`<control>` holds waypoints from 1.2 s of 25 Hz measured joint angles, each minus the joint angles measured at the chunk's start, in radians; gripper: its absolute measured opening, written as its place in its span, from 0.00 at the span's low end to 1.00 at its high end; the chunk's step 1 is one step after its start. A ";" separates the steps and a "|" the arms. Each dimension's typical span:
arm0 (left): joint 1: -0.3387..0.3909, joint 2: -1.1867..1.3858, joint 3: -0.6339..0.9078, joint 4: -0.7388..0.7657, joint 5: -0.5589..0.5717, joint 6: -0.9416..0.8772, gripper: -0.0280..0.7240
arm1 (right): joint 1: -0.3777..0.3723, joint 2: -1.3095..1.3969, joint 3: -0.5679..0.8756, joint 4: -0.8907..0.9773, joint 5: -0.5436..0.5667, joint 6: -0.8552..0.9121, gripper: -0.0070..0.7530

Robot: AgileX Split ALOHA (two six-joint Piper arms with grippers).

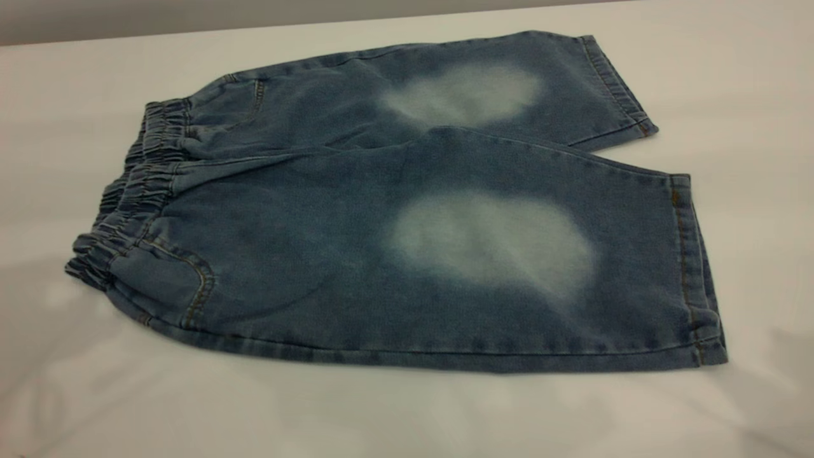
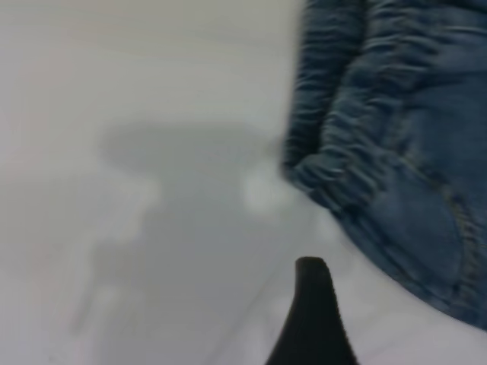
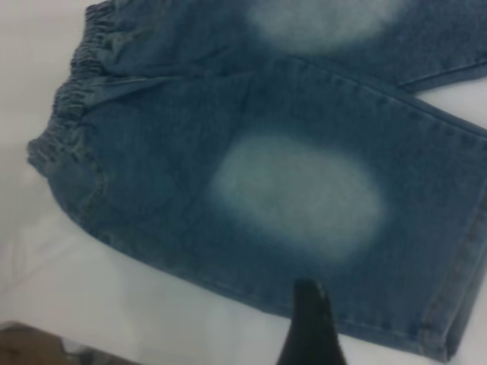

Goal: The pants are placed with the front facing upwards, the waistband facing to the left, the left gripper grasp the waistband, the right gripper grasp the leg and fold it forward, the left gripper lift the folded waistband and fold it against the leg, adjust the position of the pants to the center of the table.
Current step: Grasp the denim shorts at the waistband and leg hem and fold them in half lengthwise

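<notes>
- My left gripper [image 2: 312, 319] shows in its wrist view as one dark fingertip over bare surface, the waistband [image 2: 335, 144] near but not touched; with one tip visible I cannot tell whether the fingers are apart or together.
- My right gripper [image 3: 310, 327] is likewise one dark tip, hovering at the near edge of the shorts; finger state unknown there too.
- The pants [image 1: 407, 210] lie flat, filling the middle of the exterior frame, waistband at frame left, hems at frame right. The nearer leg [image 1: 496, 254] overlaps the farther one at the crotch.
- Risks, as I judge them: the ruched waistband is thick and bunched, so a shallow pinch could catch only the top layer and the fold would drag apart. Gripping the near leg could also tug the overlapped far leg along. No print shows on either leg, so picking the intended one is uncertain.
- The surface [image 1: 407, 413] is plain white, smooth, with soft shadows at lower frame.
- Beyond it, top left, a grey wall strip [image 1: 127, 19].
</notes>
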 joint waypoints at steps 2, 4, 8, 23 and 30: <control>0.054 0.087 0.000 -0.052 -0.019 0.040 0.69 | 0.000 0.014 0.000 0.001 -0.019 0.000 0.59; 0.104 0.168 -0.001 -0.122 -0.020 0.107 0.69 | 0.000 0.028 0.000 0.001 -0.037 0.000 0.59; 0.197 0.328 -0.001 -0.330 -0.020 0.304 0.69 | 0.000 0.052 0.000 0.001 -0.047 0.000 0.59; 0.256 0.623 -0.124 -0.861 0.145 0.795 0.69 | 0.000 0.067 0.000 0.000 -0.059 0.003 0.59; 0.255 0.643 -0.142 -0.783 0.141 0.718 0.69 | 0.000 0.066 0.000 0.000 -0.058 0.004 0.59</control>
